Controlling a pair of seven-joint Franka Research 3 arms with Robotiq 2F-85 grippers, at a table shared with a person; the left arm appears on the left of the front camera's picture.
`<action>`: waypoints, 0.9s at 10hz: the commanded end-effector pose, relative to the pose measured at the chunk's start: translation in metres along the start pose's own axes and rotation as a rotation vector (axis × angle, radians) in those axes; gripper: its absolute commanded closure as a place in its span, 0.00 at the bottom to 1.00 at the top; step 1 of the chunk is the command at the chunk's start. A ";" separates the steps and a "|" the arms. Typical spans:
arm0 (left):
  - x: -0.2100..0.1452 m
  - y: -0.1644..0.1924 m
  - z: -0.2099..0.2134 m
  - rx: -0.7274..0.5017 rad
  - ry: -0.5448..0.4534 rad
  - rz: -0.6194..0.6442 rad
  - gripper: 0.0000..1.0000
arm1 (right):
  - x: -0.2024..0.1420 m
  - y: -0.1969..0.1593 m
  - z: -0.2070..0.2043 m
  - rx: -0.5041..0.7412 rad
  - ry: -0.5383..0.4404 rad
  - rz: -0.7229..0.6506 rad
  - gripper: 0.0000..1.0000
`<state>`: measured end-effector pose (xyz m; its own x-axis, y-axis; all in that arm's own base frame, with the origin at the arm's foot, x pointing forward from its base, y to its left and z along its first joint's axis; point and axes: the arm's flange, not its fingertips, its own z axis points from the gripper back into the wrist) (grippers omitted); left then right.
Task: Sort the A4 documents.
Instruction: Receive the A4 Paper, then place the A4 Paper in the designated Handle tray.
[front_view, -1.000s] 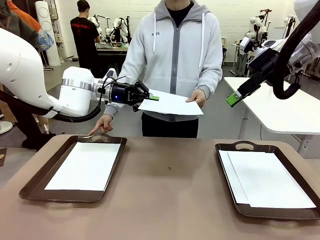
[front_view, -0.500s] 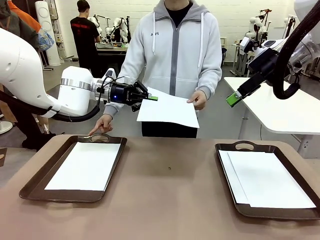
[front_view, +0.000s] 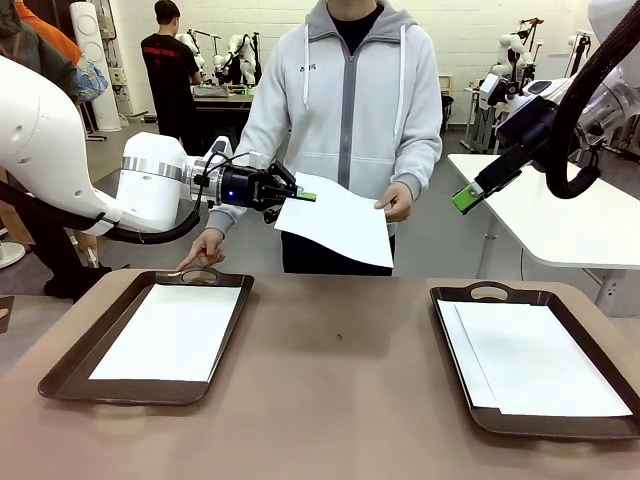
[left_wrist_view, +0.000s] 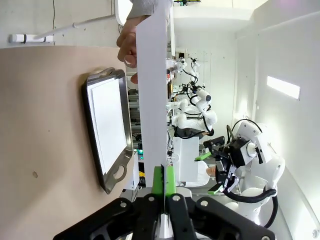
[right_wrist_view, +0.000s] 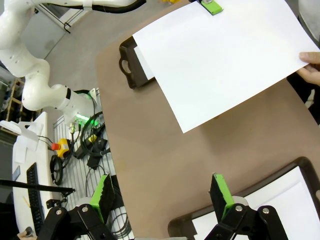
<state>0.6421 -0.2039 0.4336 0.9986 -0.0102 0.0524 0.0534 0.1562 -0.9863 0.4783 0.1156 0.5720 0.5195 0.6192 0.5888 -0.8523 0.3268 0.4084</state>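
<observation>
While pinched by left gripper (front_view: 300, 197), white blank sheet (front_view: 338, 220), sagging

gap: bare table (front_view: 340, 370) between trays | obstacle: held sheet (front_view: 338, 222) above far edge

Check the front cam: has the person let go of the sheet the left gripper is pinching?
No: the person's hand holds the far corner of the sheet while the left gripper pinches the other edge.
</observation>
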 end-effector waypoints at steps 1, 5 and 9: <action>0.000 0.000 -0.002 -0.002 0.005 -0.011 1.00 | 0.001 -0.001 0.000 -0.006 -0.004 0.013 0.00; 0.000 0.000 -0.002 -0.002 0.005 -0.011 1.00 | 0.001 -0.001 0.000 -0.006 -0.004 0.013 0.00; -0.001 -0.009 0.007 0.085 0.046 -0.019 0.99 | 0.001 -0.001 0.000 -0.006 -0.004 0.013 0.00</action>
<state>0.6418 -0.2019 0.4344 0.9979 -0.0226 0.0614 0.0644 0.1798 -0.9816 0.4783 0.1156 0.5720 0.5195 0.6192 0.5889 -0.8523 0.3267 0.4083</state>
